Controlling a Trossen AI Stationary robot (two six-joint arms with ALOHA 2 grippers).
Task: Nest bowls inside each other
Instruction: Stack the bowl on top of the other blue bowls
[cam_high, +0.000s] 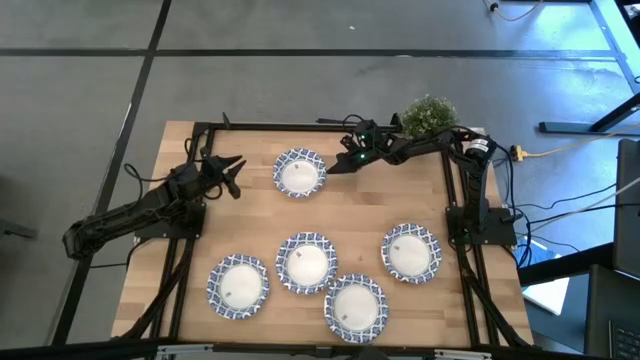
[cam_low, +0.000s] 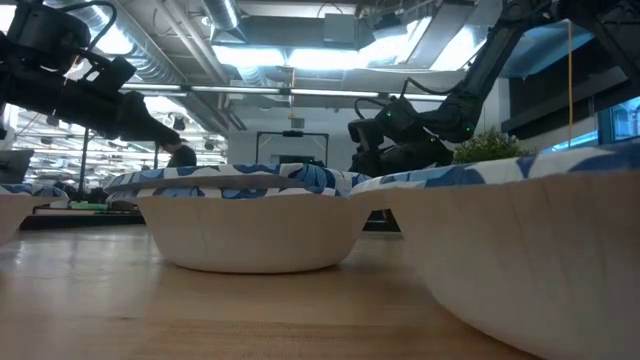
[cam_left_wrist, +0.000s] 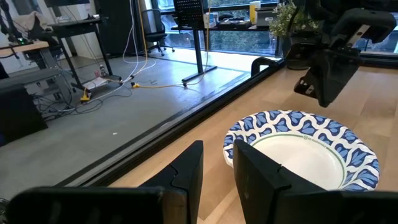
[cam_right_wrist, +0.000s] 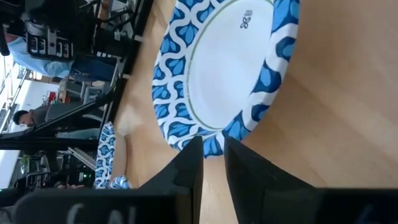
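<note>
**Big bowl up close, two grippers beside the far bowl**

Right up close in the low view is a bowl. It is round and shallow, with plain white sides and a blue-and-white rim. It looks like thin paper, so I think it is light and bends easily. A small green plant shows behind it.

From above, the far bowl sits alone on the smooth wooden table. Four more bowls sit well apart from it. The left gripper is near one side of the far bowl. The right gripper is just beside its other side.

Left wrist view: the fingers have a small gap and hold nothing. The far bowl's rim is just past them.

Right wrist view: these fingers are also a little apart and empty, just beside that rim.

To do this well, one finger should go inside the rim and one outside. Pinch softly, lift straight up, then lower the far bowl into the middle of another bowl.
</note>
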